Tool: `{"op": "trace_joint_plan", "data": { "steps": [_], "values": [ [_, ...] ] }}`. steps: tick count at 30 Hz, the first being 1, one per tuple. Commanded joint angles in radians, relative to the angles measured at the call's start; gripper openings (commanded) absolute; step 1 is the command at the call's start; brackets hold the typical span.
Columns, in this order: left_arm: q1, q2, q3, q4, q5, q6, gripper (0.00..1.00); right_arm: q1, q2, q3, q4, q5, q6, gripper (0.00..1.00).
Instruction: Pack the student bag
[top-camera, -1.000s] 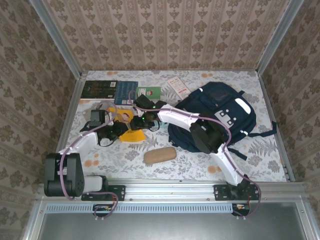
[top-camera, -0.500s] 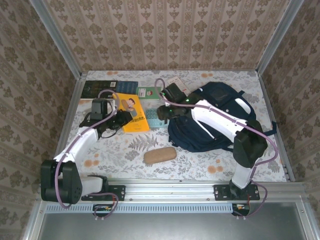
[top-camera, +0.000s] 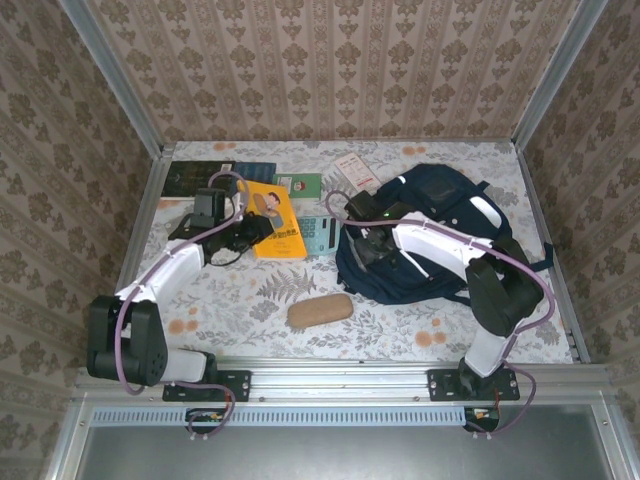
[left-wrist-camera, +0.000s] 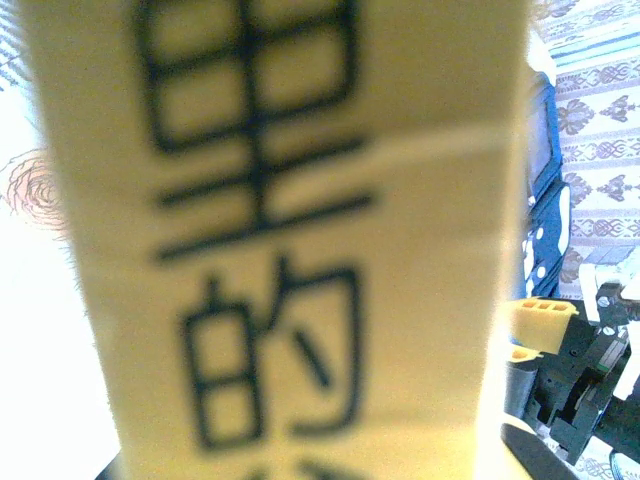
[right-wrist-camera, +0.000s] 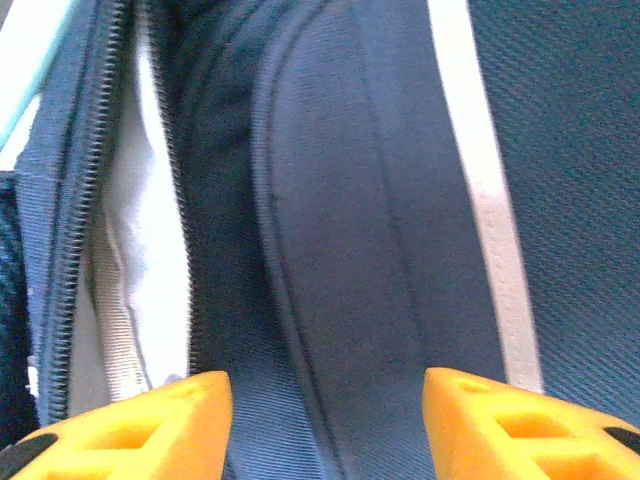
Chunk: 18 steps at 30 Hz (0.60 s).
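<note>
Toward the counter's (top-camera: 250, 295) left edge, my left pincer (top-camera: 250, 231) is pinching a thin yellow paperback book (top-camera: 275, 226) by its left side. The book is sitting tilted, and it looks lifted off the counter. In the left wrist view, the book's (left-wrist-camera: 280, 240) black printed characters are blurring right in front of the lens. Near the middle of the counter's near edge, a brown oblong fabric pencil case (top-camera: 320, 309) is lying well apart from both pincers.

To the right, my right pincer (top-camera: 362, 248) is hovering at the left end of the large navy-blue fabric student bag (top-camera: 440, 200), which is lying across the counter's right half, toward the far right corner. In the right wrist view the right pincer (right-wrist-camera: 320, 420) is spreading its orange tips wide, with nothing between them. Below them are navy cloth, a white stripe (right-wrist-camera: 480, 200) and an open zip (right-wrist-camera: 70, 250) showing pale lining (right-wrist-camera: 140, 230).

I am judging the student bag to be soft and limp, so its mouth will probably be sagging shut rather than standing open. The woven cloth should grip well and is not fragile. The whole bag is too bulky for one pinch. I am therefore aiming to take the folded lip just beside the zip and lift only that flap, so the stiff, light book can slide in.
</note>
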<state>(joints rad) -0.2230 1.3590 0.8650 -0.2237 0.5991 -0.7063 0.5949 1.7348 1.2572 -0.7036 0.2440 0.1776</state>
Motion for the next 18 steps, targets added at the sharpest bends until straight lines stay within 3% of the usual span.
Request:
{"op": "trace_joint_plan", "data": {
  "steps": [1,6,13,18],
  "values": [
    [-0.006,-0.006,0.045,0.046,0.037,0.009,0.0,-0.033,-0.089,-0.032,0.017,-0.027,-0.024,0.53],
    [-0.006,-0.001,0.043,0.06,0.037,0.006,0.0,-0.072,-0.151,-0.074,0.057,-0.075,-0.024,0.56],
    [-0.008,0.015,0.044,0.069,0.064,0.001,0.0,-0.072,-0.04,-0.058,0.006,-0.084,-0.043,0.55],
    [-0.009,0.005,0.036,0.063,0.063,0.009,0.0,-0.052,-0.026,-0.088,0.022,-0.072,-0.047,0.62]
  ]
}}
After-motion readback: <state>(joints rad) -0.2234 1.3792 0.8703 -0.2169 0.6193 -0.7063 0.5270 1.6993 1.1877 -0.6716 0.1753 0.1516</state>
